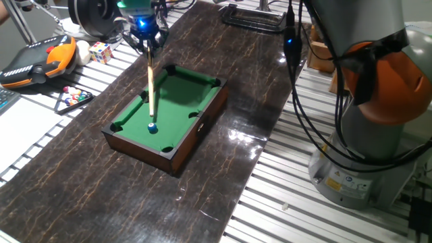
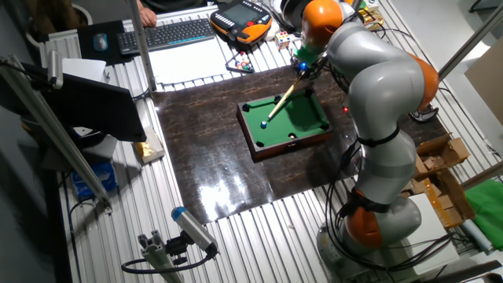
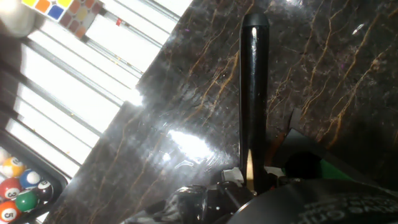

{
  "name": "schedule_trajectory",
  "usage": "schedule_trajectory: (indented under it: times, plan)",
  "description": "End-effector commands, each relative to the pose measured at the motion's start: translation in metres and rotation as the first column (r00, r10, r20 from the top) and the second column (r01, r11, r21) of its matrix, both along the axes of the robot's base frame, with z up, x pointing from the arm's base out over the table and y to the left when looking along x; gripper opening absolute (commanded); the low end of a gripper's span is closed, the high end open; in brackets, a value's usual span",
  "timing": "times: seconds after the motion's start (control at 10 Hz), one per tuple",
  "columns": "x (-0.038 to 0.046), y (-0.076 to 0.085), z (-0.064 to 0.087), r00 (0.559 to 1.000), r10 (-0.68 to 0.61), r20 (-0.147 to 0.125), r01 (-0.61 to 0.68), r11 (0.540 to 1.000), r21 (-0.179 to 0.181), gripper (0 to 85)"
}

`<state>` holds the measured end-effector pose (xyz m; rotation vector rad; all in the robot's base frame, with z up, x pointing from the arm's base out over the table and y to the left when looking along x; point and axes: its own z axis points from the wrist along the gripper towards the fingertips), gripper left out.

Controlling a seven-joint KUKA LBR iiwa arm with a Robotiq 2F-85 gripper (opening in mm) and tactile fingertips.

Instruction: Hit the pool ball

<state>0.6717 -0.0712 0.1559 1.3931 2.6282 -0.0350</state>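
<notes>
The tiny blue pool ball lies on the green felt of the miniature pool table, near its front left part. My gripper hangs above the table's far end, shut on a pale wooden cue stick. The cue slants down and its tip sits right at the ball. In the other fixed view the gripper holds the cue towards the ball on the table. In the hand view the cue's black butt points away from me, and the ball is hidden.
A puzzle cube, an orange teach pendant and racked coloured balls lie left of the dark mat. The racked balls also show in the hand view. The robot's base stands at the right. A keyboard lies at the back.
</notes>
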Motion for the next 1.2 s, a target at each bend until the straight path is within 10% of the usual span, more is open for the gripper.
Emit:
schedule_trajectory:
  times: [0.0,0.2,0.6,1.1]
  plan:
    - [-0.0005,0.001,0.0,1.0,-0.001,0.001,0.001,1.0,0.0,0.7]
    - [-0.0079,0.016,-0.003,1.0,-0.014,0.012,0.014,1.0,-0.016,0.7]
    - [-0.0449,0.058,0.014,0.991,0.059,-0.118,-0.056,0.998,0.03,0.7]
    - [-0.0412,0.057,0.003,0.989,0.111,-0.099,-0.11,0.994,0.016,0.7]
